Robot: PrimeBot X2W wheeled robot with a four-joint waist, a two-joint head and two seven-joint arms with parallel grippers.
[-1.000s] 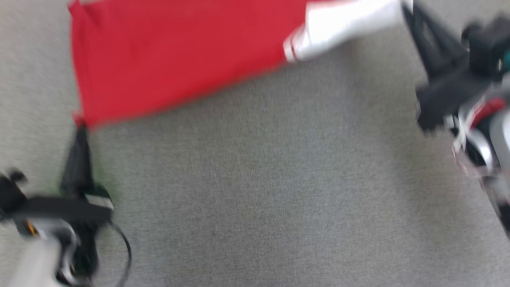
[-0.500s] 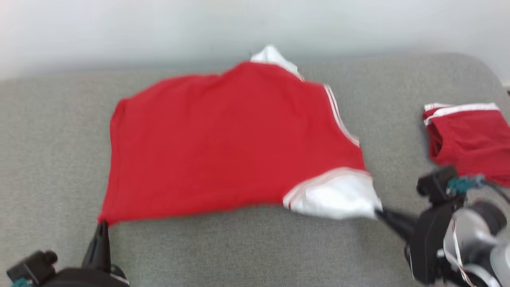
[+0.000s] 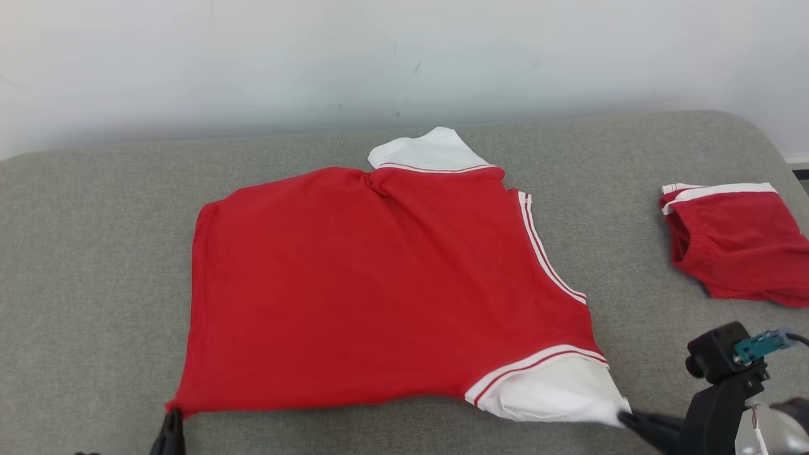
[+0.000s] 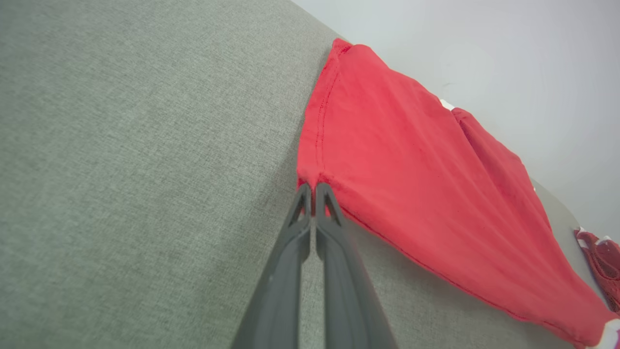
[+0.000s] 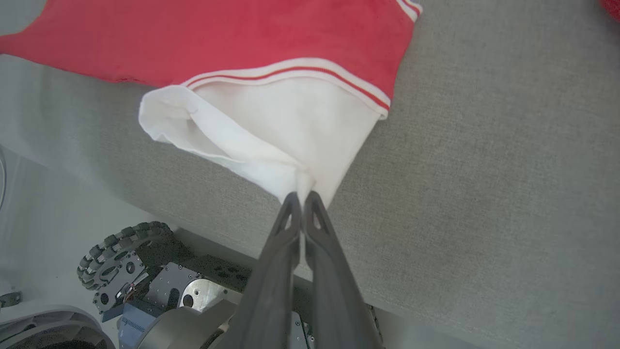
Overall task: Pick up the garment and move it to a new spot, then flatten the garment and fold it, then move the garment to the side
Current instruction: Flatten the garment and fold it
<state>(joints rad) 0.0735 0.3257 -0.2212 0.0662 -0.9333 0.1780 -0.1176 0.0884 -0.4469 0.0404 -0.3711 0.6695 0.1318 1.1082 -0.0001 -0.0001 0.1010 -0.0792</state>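
Both near corners pinched — left gripper (image 4: 312,186), right gripper (image 5: 301,196) — garment (image 3: 379,284) spread.

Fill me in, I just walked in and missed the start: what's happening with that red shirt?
The robot holds a red shirt spread on the grey cushion. Its left end effector is shut on a red hem corner, and its right end effector is shut on the tip of the white sleeve. The shirt lies mostly flat and is not yet folded. A second red garment sits apart at the right.

Lab-like room: grey padded surface (image 3: 95,253), bare wall (image 3: 253,57)
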